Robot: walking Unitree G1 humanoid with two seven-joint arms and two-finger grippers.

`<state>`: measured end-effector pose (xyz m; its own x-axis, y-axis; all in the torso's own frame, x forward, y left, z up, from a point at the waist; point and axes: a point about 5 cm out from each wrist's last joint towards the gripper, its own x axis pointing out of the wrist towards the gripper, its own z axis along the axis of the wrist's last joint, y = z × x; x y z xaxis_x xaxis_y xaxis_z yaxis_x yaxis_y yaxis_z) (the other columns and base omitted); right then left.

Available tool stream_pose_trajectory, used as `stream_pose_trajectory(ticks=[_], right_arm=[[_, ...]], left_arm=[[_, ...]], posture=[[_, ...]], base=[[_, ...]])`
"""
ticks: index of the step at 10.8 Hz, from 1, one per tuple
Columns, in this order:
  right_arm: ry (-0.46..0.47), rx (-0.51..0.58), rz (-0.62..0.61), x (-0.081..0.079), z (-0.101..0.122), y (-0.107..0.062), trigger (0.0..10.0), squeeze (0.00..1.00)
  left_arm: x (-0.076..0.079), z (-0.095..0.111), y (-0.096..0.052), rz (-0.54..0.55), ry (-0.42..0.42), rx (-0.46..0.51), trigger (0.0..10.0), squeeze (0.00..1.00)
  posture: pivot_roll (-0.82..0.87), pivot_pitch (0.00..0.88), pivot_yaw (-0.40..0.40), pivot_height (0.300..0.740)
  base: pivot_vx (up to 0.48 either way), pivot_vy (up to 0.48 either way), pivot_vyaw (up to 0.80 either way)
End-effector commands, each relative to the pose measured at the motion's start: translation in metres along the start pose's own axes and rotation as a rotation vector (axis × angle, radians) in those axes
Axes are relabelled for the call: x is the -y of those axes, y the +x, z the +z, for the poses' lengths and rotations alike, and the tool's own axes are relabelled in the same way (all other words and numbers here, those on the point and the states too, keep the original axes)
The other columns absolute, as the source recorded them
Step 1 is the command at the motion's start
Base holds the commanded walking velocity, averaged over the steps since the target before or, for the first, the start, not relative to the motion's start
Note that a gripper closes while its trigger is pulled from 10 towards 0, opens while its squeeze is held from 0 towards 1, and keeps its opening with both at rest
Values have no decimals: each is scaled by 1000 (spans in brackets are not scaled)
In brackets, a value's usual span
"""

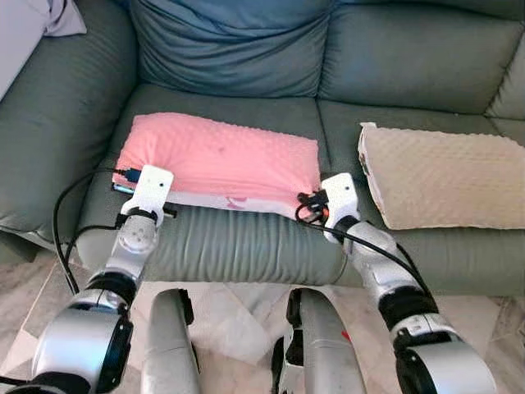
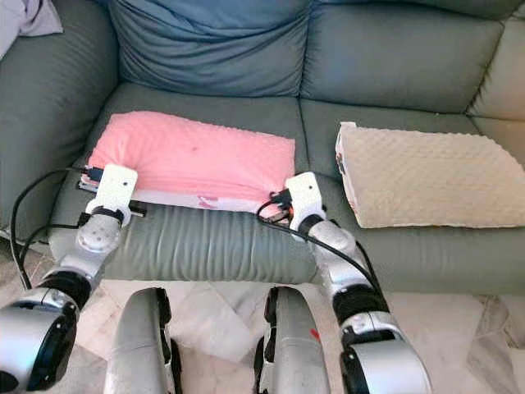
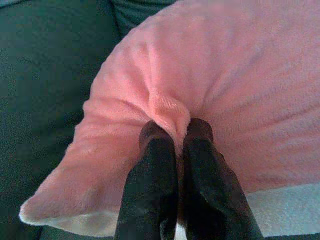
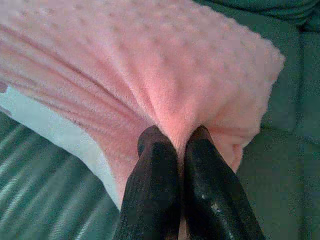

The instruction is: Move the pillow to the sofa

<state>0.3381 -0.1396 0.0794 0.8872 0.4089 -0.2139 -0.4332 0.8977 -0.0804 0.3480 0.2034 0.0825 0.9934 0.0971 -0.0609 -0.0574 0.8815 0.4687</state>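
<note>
A pink dotted pillow (image 1: 217, 160) with a white underside lies flat on the grey-green sofa (image 1: 246, 238), on the left seat cushion. My left gripper (image 3: 175, 131) is shut on a fold of pink fabric at the pillow's front left corner. At the front right corner my right gripper (image 4: 176, 136) pinches another fold, shut. In the head views each gripper's white wrist housing sits at the pillow's front edge, the left gripper (image 1: 141, 176) and the right gripper (image 1: 324, 190) one at each end.
A beige dotted pillow (image 1: 447, 176) lies on the right seat cushion, close to my right arm. A large blue-grey back cushion (image 1: 230, 45) stands behind the pink pillow. Pale cloth (image 1: 33, 25) drapes the sofa's left arm. Marble floor (image 1: 238, 320) shows below, between my legs.
</note>
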Motion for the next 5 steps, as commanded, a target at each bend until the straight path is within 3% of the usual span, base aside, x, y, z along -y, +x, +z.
stream_pose_trajectory(ticks=[1,5], right_arm=[[-11,-69,-188,43,-16,-24,10000,0],[-31,-99,-265,64,-19,-32,10000,0]], left_arm=[[-25,-24,-7,101,-1,-98,10000,0],[-28,-24,-9,146,11,-84,10000,0]], posture=[[-69,224,-93,597],[-63,221,-89,597]], base=[[0,0,0],[0,0,0]])
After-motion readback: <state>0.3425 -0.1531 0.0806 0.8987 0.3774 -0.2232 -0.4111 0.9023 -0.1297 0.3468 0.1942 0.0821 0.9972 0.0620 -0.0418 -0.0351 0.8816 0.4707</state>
